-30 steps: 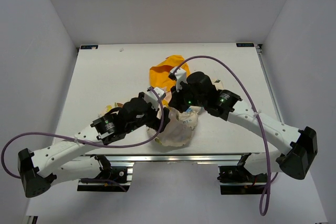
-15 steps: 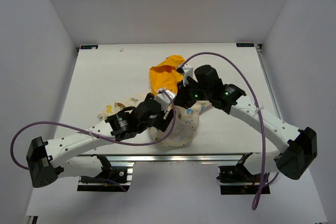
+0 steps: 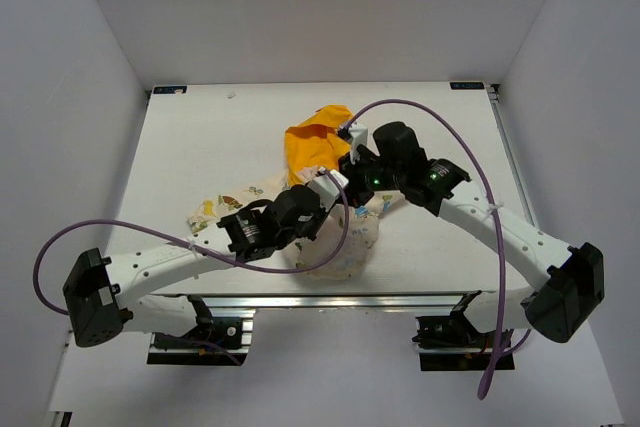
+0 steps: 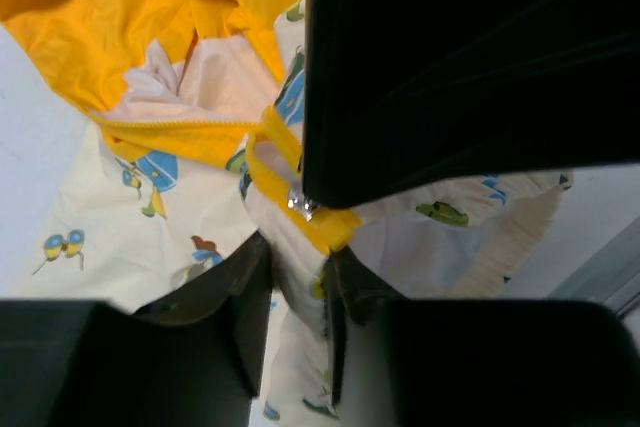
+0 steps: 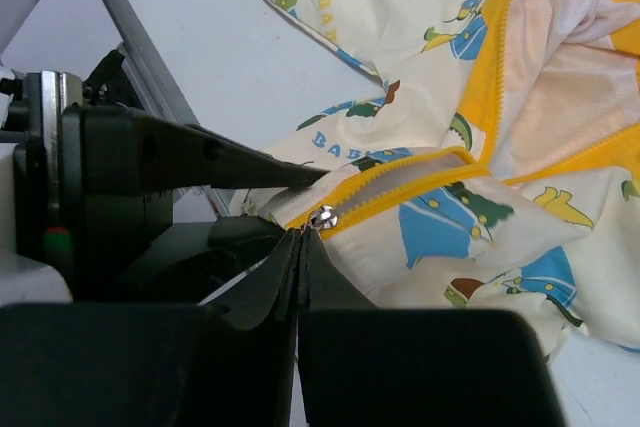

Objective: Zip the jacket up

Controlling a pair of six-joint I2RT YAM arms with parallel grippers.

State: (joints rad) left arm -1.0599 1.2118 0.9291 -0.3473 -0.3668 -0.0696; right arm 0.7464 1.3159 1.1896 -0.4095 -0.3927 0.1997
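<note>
Near the middle of the white surface [image 3: 200, 137], a crumpled child's jacket [image 3: 340, 252]: cream cloth printed with small cartoon figures, bright orange hood [image 3: 312, 142] spread toward the far edge, a flat printed part lying off to the left. Over the garment, two white-and-black arms [image 3: 160, 267] meeting from either side, with purple cables [image 3: 440, 137] in loops.

From the left wrist camera: left claw [image 4: 298, 255] pinching a fold of the cream cloth, dark fingers [image 4: 250, 297] on either side of the fold, just below the end of the yellow zipper strip [image 4: 275, 152]. At that end, a small silvery metal piece [image 4: 300, 207], close under the black housing of the right arm [image 4: 470, 67] filling the upper right of the view.

From the right wrist camera: right claw [image 5: 299, 245] pressed together to a point, tips nipping the jacket at the end of the yellow strip, right beside the shiny metal piece. Whether slider or snap, impossible to tell. Across from it, one long dark finger of the left claw reaching in level from the left and touching the cloth just above the same spot. Beyond, the jacket front lying open, with yellow edging up both sides of a pale lining [image 5: 560, 77]. In the background, upper left, bare surface and a metal rail [image 5: 140, 57].
</note>
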